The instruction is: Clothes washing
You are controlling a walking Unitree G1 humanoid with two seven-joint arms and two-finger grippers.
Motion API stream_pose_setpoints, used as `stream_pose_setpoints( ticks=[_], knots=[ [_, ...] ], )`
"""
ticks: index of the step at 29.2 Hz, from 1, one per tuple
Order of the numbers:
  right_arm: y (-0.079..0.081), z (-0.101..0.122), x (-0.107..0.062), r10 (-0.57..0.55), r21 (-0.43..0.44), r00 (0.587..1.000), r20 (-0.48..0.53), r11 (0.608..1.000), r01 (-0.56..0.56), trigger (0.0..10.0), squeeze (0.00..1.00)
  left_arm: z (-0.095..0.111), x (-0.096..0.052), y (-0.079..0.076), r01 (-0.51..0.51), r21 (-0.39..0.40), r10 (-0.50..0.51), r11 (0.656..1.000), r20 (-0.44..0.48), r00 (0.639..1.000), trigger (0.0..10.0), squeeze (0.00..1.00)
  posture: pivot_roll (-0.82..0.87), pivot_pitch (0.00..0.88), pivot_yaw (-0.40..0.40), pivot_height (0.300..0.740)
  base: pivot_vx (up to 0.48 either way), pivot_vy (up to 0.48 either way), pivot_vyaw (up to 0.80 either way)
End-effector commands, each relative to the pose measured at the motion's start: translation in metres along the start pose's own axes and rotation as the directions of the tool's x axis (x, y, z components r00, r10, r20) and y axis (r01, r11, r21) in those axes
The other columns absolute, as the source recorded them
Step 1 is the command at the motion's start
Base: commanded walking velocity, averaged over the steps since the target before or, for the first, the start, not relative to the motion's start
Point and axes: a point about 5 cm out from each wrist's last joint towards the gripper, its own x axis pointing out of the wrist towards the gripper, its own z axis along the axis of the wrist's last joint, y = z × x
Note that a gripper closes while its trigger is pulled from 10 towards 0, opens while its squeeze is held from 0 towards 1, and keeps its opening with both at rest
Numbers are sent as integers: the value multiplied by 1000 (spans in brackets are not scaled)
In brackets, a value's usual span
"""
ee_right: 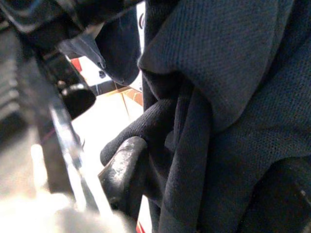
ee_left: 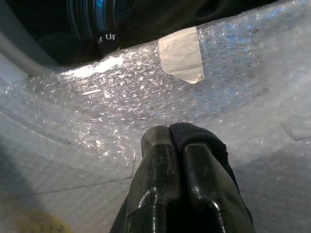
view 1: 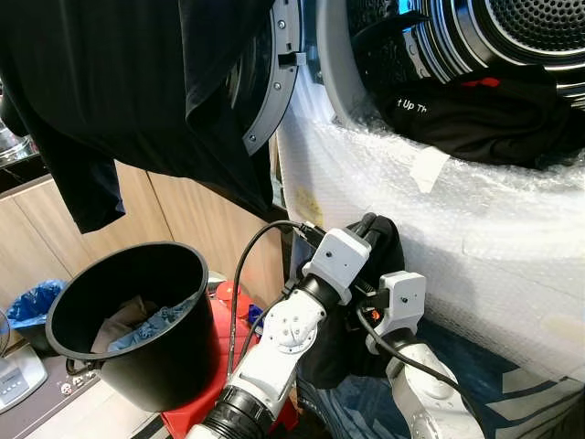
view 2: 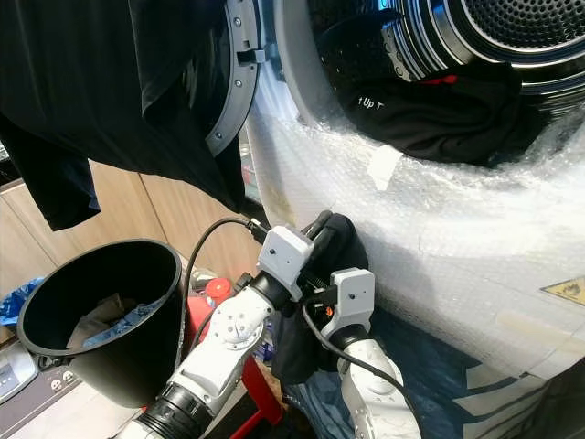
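Observation:
A dark garment point(view 1: 391, 245) hangs bunched in front of the washing machine, just below its open drum point(view 1: 539, 27). My left gripper point(view 1: 367, 221) reaches up into the top of this bundle; in the left wrist view its fingertips point(ee_left: 160, 141) are pressed together with dark cloth over one of them. My right gripper point(ee_right: 204, 194) is buried in the same bundle from below, cloth packed between its fingers point(ee_right: 124, 170). A black shirt with white lettering point(view 1: 484, 119) spills over the drum's lower lip. At lower left stands a black bucket point(view 1: 174, 357) with some clothes in it.
Bubble wrap point(view 1: 439, 210) with a strip of tape point(ee_left: 182, 53) covers the machine's front. The round door point(view 1: 274, 82) stands open to the left, with black clothing point(view 1: 119, 91) hanging over it. A red object point(view 1: 233, 306) sits to the right of the bucket, wooden cabinets beyond.

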Motion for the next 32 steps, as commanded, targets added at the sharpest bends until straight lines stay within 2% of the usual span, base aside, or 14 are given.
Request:
stream_pose_setpoints(
  ticks=[1,3,4,14,25,30,32],
  knots=[
    [-7,-15,4,-57,14,994,-98,998,59,6941,0,40,16,-34,153,-36,-143,988,203,969,10000,0,-126,0,89,740,0,0,0],
    [-7,-15,4,-57,14,994,-98,998,59,6941,0,40,16,-34,153,-36,-143,988,203,969,10000,0,-126,0,89,740,0,0,0],
    [-7,-15,5,-59,14,993,-98,998,60,0,0,41,16,-35,156,-40,-145,987,204,968,10000,0,-126,0,89,740,0,0,0],
    [-6,-13,2,-85,10,990,-112,996,87,0,0,46,18,-38,167,-77,-147,983,225,963,10000,0,-123,0,87,740,0,0,0],
    [-1,-12,-1,-39,-11,994,-105,999,38,0,0,48,19,-36,157,-79,-136,984,228,964,10000,0,-115,0,81,740,0,0,0],
    [2,-14,-4,-24,-5,995,-97,1000,24,0,0,47,18,-35,157,-67,-139,985,220,965,10000,0,-115,0,80,740,0,0,0],
    [2,-16,-5,3,26,997,-82,1000,-1,0,0,46,17,-35,158,-65,-141,985,216,966,10000,0,-114,0,80,740,0,0,0]
  ],
)
